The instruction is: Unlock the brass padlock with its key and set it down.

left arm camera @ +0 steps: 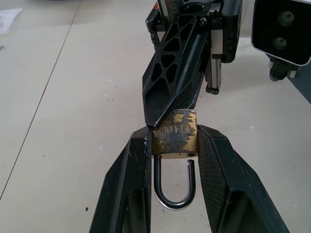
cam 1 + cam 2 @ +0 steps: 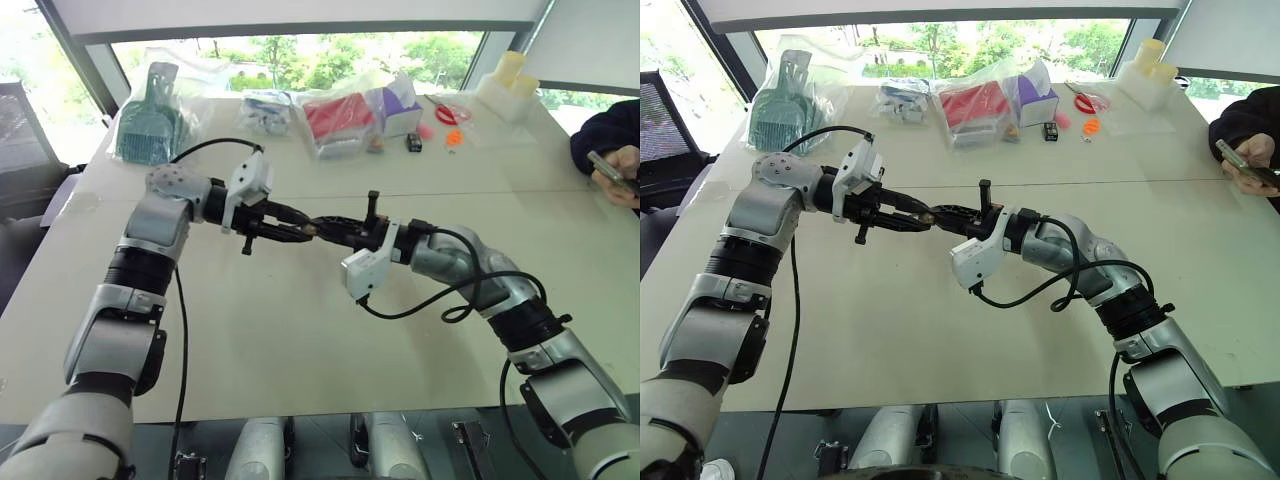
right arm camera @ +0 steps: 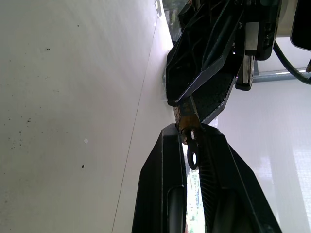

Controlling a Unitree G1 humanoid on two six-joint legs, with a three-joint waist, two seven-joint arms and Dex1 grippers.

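The left gripper (image 1: 173,145) is clamping the small, rigid, smooth brass padlock (image 1: 175,137) by its flat sides above the table (image 2: 300,340), shackle sprung, while the right gripper (image 3: 191,133) is pinching the thin key (image 3: 193,154), likely slippery, at its bow.

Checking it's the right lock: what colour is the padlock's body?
Tarnished yellowish brass padlock, silvery shackle; clearest in the left wrist view.

A pale table (image 2: 300,340) with a seam across it stands before a wide window (image 2: 330,55) showing green trees in daylight, bagged goods (image 2: 345,115) lining its far edge, and a person's hand (image 2: 625,170) holds a phone at its side.
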